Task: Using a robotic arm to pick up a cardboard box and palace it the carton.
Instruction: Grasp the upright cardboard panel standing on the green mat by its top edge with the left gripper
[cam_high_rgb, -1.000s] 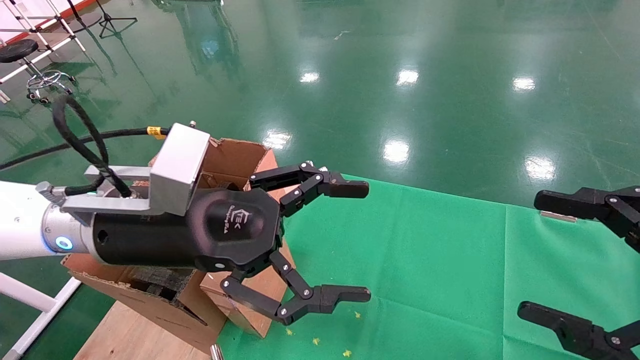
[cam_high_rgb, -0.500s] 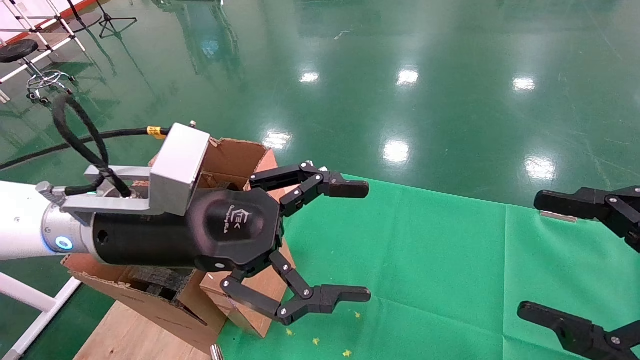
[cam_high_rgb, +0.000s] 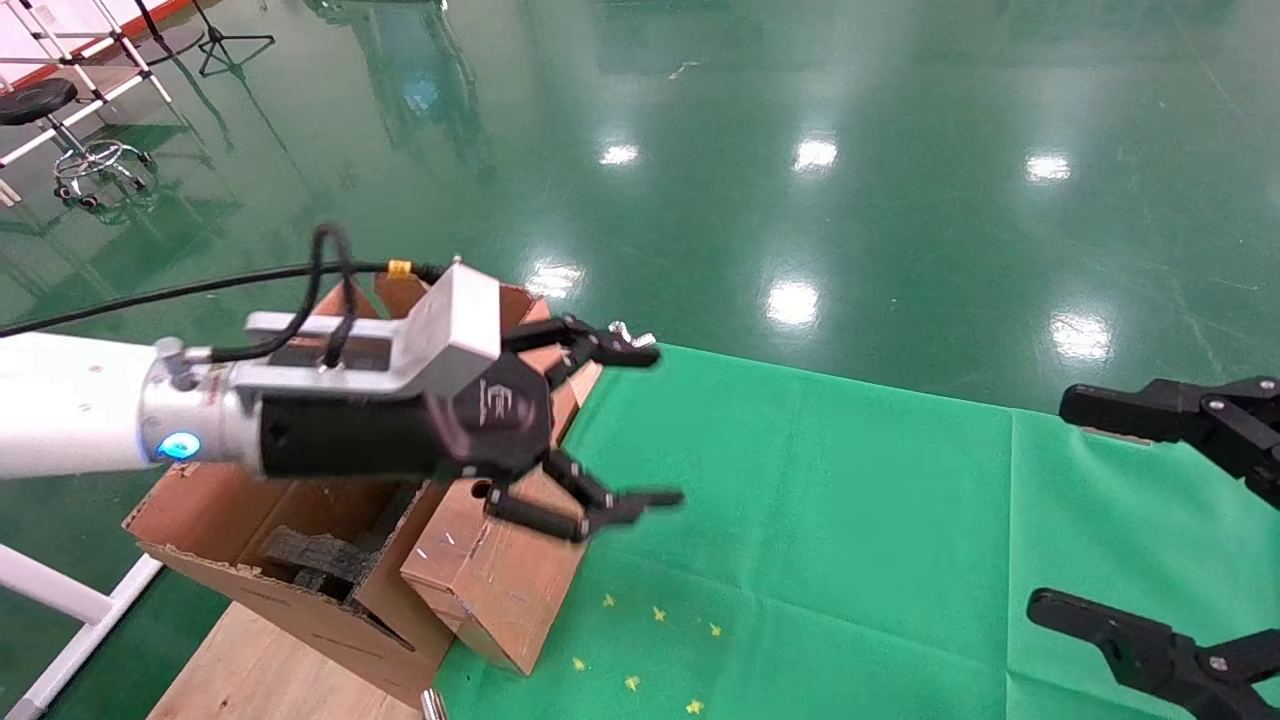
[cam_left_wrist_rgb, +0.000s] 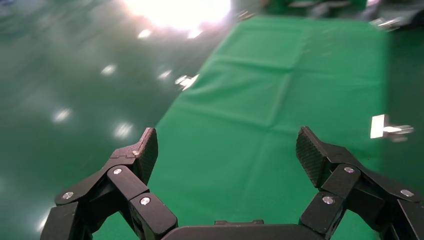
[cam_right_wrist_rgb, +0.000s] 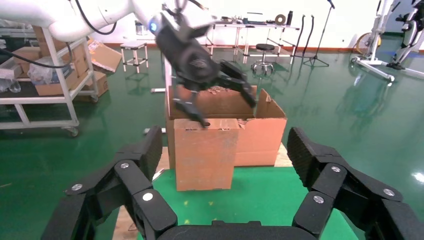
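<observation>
The robotic arm's left gripper (cam_high_rgb: 645, 425) is seen above the cardboard box (cam_high_rgb: 495, 575), fingers spread wide, nothing held btwn them. In the left wrist view only the green cloth (cam_left_wrist_rgb: 280, 120) is framed btwn the pads (cam_left_wrist_rgb: 148, 150), so the box is not yet bracketed.

The cardboard box is stood at the near left edge of the cloth, touching the carton (cam_high_rgb: 290, 590) on its right side. The carton's flaps are upright, and black foam (cam_high_rgb: 315, 555) is visible inside. From the right wrist view the box (cam_right_wrist_rgb: 204, 152) is shown in front of the carton (cam_right_wrist_rgb: 260, 132), w/ the left gripper (cam_right_wrist_rgb: 215, 92) over their top edges.

The right gripper (cam_high_rgb: 1165, 520) is parked at the far right over the cloth, jaws apart, empty.

Risks, as judged:
- One finger could be driven into the carton flap during descent, since no gap is left btwn box and carton.
- Grip could be taken on a corner only, so the box may twist or slip on lifting.
- The box may be snagged on the torn flap edge or blocked by foam when lowered in.
</observation>
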